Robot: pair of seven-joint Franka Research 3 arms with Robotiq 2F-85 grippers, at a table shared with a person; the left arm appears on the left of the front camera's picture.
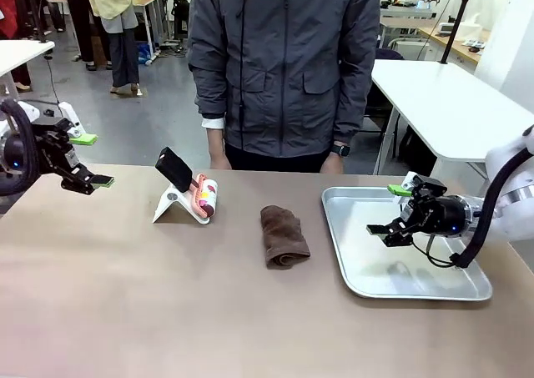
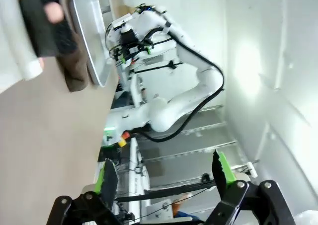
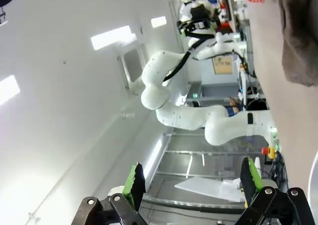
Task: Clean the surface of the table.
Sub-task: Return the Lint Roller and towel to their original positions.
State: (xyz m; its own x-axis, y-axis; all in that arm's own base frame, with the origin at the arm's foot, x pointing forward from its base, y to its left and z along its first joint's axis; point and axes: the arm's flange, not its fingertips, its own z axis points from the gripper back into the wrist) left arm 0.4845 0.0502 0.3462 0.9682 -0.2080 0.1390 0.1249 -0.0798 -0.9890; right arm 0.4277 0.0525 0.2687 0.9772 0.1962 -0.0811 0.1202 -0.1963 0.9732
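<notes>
The table fills the near half of the front view, its tan top running edge to edge. At its centre lies a rolled brown cloth; at ten o'clock from it a lint roller leans on a white stand. At three o'clock sits a metal tray. The right gripper hovers over that tray — fingers spread, empty. The left gripper hangs at nine o'clock, also spread wide. A person stands at twelve o'clock.

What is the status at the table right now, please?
Left gripper open, empty. Right gripper open over tray. Brown cloth untouched on table.
</notes>
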